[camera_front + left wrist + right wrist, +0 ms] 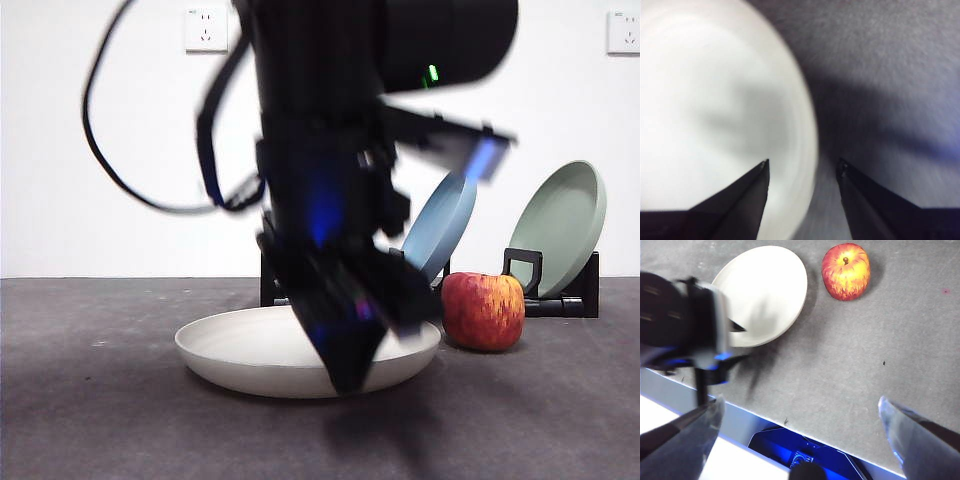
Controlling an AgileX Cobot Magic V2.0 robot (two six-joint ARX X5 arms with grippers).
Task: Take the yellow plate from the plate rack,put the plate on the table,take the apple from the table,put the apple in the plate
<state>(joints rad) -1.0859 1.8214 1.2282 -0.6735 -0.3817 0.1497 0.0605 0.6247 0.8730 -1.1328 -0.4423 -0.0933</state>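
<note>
The yellow plate (240, 345) lies flat on the table (90, 400), cream and shallow. It also shows in the left wrist view (715, 100) and the right wrist view (770, 290). My left gripper (350, 375) is low at the plate's near right rim. Its own view shows the left gripper (802, 167) open, one jaw over the plate and one over the table, with the rim between them. The apple (483, 310) stands on the table just right of the plate, also seen from above (846, 271). My right gripper (800, 402) is open, empty and high above the table. The plate rack (590, 275) stands behind.
A blue plate (440, 225) and a sage-green plate (560, 225) lean in the rack. The left arm (685, 325) is blurred beside the plate in the right wrist view. The table's edge (765, 417) runs under the right gripper.
</note>
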